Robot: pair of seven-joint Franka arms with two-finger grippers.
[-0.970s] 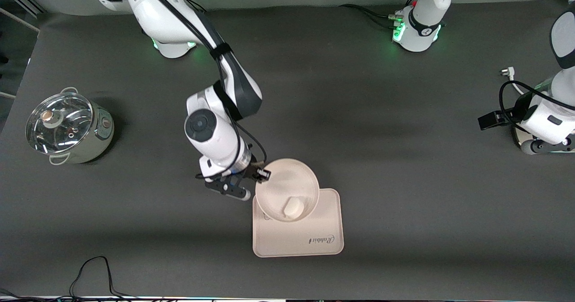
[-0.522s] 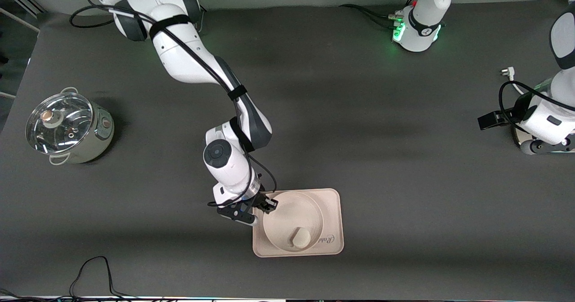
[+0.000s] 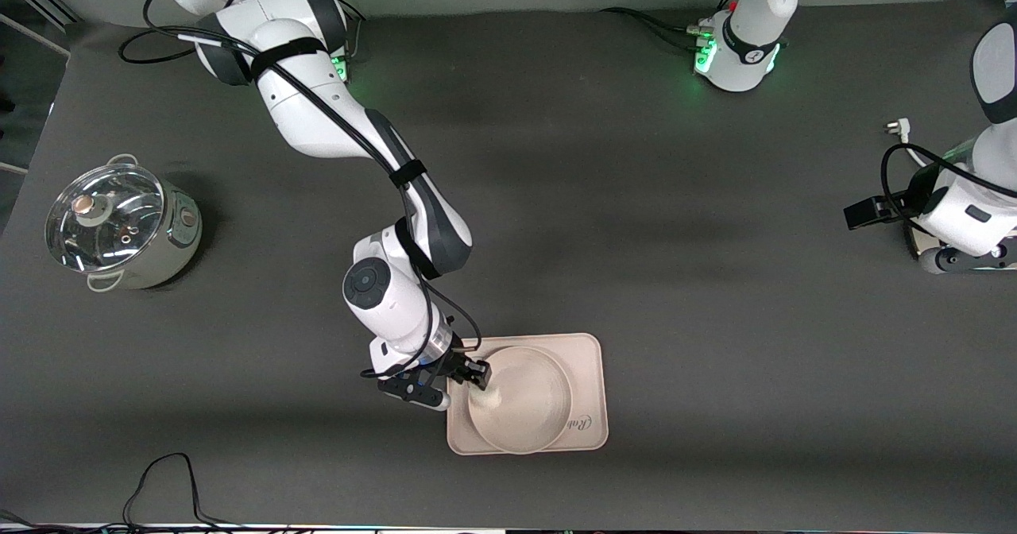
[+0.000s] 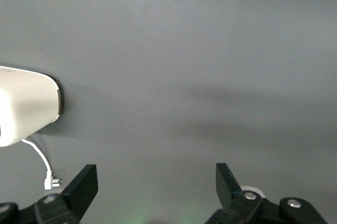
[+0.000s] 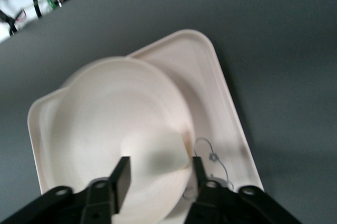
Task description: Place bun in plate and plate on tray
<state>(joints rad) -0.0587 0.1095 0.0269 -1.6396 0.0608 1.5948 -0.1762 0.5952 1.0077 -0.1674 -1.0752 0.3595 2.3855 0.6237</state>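
The round cream plate [image 3: 534, 408] lies flat on the rectangular tray [image 3: 589, 359], covering most of it. The small off-white bun [image 3: 485, 397] sits in the plate, against the rim on the right arm's side. My right gripper [image 3: 470, 375] is low at that rim and open, with one finger over the plate's inside and the other outside the rim. In the right wrist view the bun [image 5: 158, 153] lies between the spread fingers on the plate [image 5: 105, 118], with the tray [image 5: 221, 97] under it. My left gripper [image 4: 155, 174] waits open over bare table at the left arm's end.
A cream-white pot with a glass lid [image 3: 119, 224] stands toward the right arm's end of the table. A black cable [image 3: 167, 478] loops near the front edge. A white plug [image 3: 896, 129] lies near the left arm [image 3: 965, 212].
The plate came down from a tilt above the tray to lie flat on it. The right jaws opened off the rim. The bun slid across the plate toward the gripper.
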